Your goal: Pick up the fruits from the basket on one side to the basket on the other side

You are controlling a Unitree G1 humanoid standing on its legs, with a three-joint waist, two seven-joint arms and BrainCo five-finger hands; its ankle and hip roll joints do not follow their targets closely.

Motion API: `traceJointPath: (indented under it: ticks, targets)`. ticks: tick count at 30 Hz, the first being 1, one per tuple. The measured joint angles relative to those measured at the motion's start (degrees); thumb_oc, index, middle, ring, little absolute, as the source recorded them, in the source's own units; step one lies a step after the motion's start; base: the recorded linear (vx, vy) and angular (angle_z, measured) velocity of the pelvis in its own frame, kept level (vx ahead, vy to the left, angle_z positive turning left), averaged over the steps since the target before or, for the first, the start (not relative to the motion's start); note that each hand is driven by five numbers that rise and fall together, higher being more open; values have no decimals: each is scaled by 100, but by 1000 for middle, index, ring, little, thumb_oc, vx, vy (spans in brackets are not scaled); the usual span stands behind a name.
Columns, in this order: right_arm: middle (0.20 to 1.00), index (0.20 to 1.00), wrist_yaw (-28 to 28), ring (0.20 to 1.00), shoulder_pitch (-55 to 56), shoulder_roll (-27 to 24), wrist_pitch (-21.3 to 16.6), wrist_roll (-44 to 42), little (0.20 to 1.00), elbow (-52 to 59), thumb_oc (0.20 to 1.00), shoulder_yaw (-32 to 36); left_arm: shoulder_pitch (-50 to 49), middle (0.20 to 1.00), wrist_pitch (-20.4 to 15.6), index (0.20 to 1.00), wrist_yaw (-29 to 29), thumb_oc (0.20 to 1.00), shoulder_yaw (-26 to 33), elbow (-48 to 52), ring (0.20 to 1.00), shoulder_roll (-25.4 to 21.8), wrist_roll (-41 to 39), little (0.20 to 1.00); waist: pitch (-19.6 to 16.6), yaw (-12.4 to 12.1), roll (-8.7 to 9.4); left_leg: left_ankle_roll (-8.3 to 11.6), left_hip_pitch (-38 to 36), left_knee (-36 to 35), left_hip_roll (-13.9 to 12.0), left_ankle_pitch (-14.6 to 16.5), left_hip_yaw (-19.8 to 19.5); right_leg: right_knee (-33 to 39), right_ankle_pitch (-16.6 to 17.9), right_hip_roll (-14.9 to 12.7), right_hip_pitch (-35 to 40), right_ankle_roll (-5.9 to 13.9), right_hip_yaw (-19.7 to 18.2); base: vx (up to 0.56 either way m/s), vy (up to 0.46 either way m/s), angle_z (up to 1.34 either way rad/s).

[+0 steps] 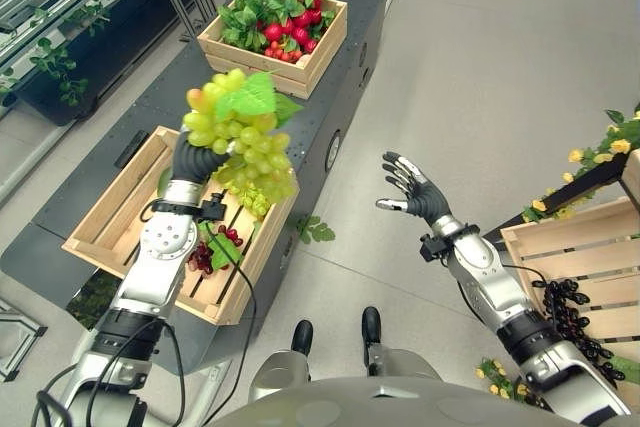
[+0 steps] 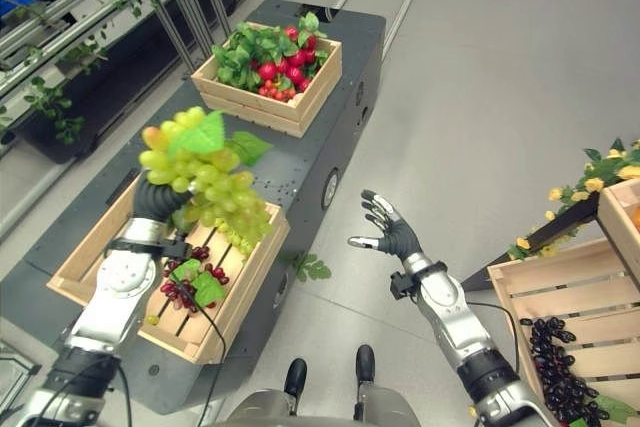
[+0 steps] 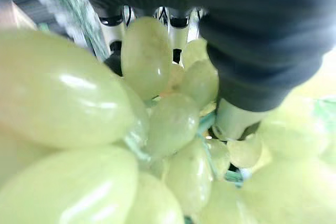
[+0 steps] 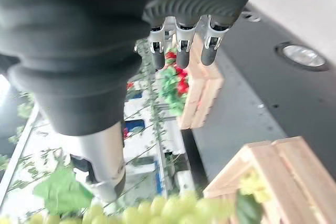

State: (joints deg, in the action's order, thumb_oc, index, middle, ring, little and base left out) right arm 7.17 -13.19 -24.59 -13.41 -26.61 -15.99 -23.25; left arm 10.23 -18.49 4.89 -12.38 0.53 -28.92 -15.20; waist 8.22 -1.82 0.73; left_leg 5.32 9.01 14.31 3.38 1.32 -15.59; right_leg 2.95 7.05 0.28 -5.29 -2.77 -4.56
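Green grapes point(image 1: 245, 142) hung lifted clear of the near crate point(image 1: 110, 217), left hand point(image 1: 197, 162) fingers clamped around them; right hand point(image 1: 410, 190) waited, fingers apart.

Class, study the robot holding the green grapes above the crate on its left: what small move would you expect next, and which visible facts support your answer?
Probably a swing of the left hand rightward toward the open right hand. Its fingers are curled round the green grape bunch, already lifted clear of the near crate, where dark grapes remain. The right hand waits, fingers spread, between that crate and the slatted crate on the robot's right.
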Motion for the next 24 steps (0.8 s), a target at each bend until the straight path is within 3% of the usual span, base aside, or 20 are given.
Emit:
traceJointPath:
  ticks: [3, 4, 5, 6, 7, 8, 9, 10, 11, 14, 19, 20, 21, 23, 24]
  targets:
    - [1000, 1000, 30, 1000, -329, 94, 51, -113, 1000, -11, 1000, -176, 1, 200, 1, 200, -163, 200, -69, 77, 200, 122, -248, 200, -45, -108, 98, -196, -112, -404, 709, 171, -841, -146, 86, -36, -180, 117, -681, 118, 71, -107]
    - [1000, 1000, 124, 1000, -520, 45, 127, -185, 1000, 20, 1000, -319, -2, 200, 3, 200, -250, 200, -78, 210, 200, 99, -388, 200, -63, -181, 116, -308, -221, -599, 984, 192, -1076, -238, 91, 54, -350, 138, -1094, -8, 48, -129]
    - [1000, 1000, 169, 1000, -554, 13, 133, -235, 1000, 76, 1000, -333, 30, 200, 2, 200, -301, 200, -80, 277, 200, 117, -418, 200, -91, -207, 17, -367, -220, -653, 969, 143, -935, -221, 133, 175, -365, 191, -1121, -17, 101, -130]
    - [1000, 1000, 185, 1000, -528, -8, 138, -296, 1000, 134, 1000, -338, 78, 200, -4, 200, -354, 200, -104, 307, 200, 142, -456, 200, -124, -150, -49, -563, -256, -702, 851, 22, -805, -176, 197, 325, -376, 239, -1024, -16, 125, -89]
    - [1000, 1000, 201, 1000, -500, 113, 197, -418, 1000, 148, 1000, -390, 179, 200, -6, 200, -409, 200, -136, 301, 200, 137, -550, 200, -159, -44, 131, -765, -255, -727, 798, -155, -602, -96, 271, 332, -392, 255, -999, 3, 156, -72]
    - [1000, 1000, 235, 1000, -502, 153, 225, -450, 1000, 152, 1000, -433, 193, 200, -4, 200, -413, 200, -211, 290, 200, 144, -670, 200, -202, -30, 224, -818, -241, -805, 781, -163, -512, -37, 268, 321, -421, 307, -1019, -39, 163, -98]
    - [1000, 1000, 261, 1000, -514, 225, 252, -482, 1000, 159, 1000, -442, 215, 200, 19, 200, -510, 200, -342, 282, 200, 177, -770, 200, -222, -16, 281, -892, -247, -887, 680, -251, -268, -172, 108, 339, -533, 543, -1049, -95, 152, -80]
    - [1000, 1000, 259, 1000, -541, 221, 256, -563, 1000, 161, 1000, -435, 233, 200, 19, 200, -536, 200, -429, 288, 200, 163, -873, 200, -216, -36, 271, -874, -241, -930, 635, -274, -174, -260, 58, 346, -607, 626, -1060, -125, 169, -97]
    - [1000, 1000, 258, 1000, -611, 301, 256, -748, 1000, 157, 1000, -441, 237, 200, 19, 200, -624, 200, -500, 289, 200, 165, -935, 200, -208, -42, 254, -920, -221, -1025, 586, -329, 0, -505, -106, 321, -746, 832, -1065, -105, 134, -64]
    - [1000, 1000, 282, 1000, -846, 564, 328, -1139, 1000, 69, 1000, -626, 225, 200, 25, 200, -664, 200, -519, 288, 200, 127, -1154, 200, -199, -150, 251, -940, -180, -1134, 467, -350, 435, -828, -193, 221, -887, 963, -1112, -58, 139, -78]
    - [1000, 1000, 320, 1000, -917, 661, 445, -1806, 1000, 79, 1000, -781, 240, 200, 42, 200, -664, 200, -494, 288, 200, 80, -1306, 200, -94, -223, 377, -842, -294, -1164, 347, -306, 710, -879, -130, 278, -866, 912, -1045, -64, 53, -39]
    - [1000, 1000, 363, 1000, -982, 710, 484, -1932, 1000, 63, 1000, -891, 249, 200, 54, 200, -659, 200, -459, 316, 200, 22, -1305, 200, 18, -360, 414, -842, -340, -1150, 164, -310, 996, -757, -97, 176, -870, 1171, -472, -85, -27, -70]
    - [1000, 1000, 432, 1000, -1043, 745, 550, -2016, 1000, -32, 1000, -889, 269, 200, 87, 200, -676, 200, -400, 327, 200, 72, -1305, 200, 134, -456, 294, -817, -360, -1136, -86, -273, 1226, -1157, -411, -67, -954, 796, 806, -18, -32, -66]
    - [1000, 1000, 478, 1000, -1032, 728, 642, -2181, 1000, -154, 1000, -904, 295, 200, 125, 200, -725, 200, -390, 328, 200, 100, -1306, 200, 218, -465, 176, -694, -380, -1151, -258, -194, 989, -1507, -549, -162, -715, 950, 635, 91, -33, -3]
    - [1000, 1000, 491, 1000, -997, 738, 748, -2337, 1000, -192, 1000, -905, 324, 200, 151, 200, -768, 200, -409, 329, 200, 27, -1306, 200, 228, -433, 293, -585, -458, -1190, -207, -232, 874, -1321, -540, -214, -429, 983, 346, 113, -48, 48]
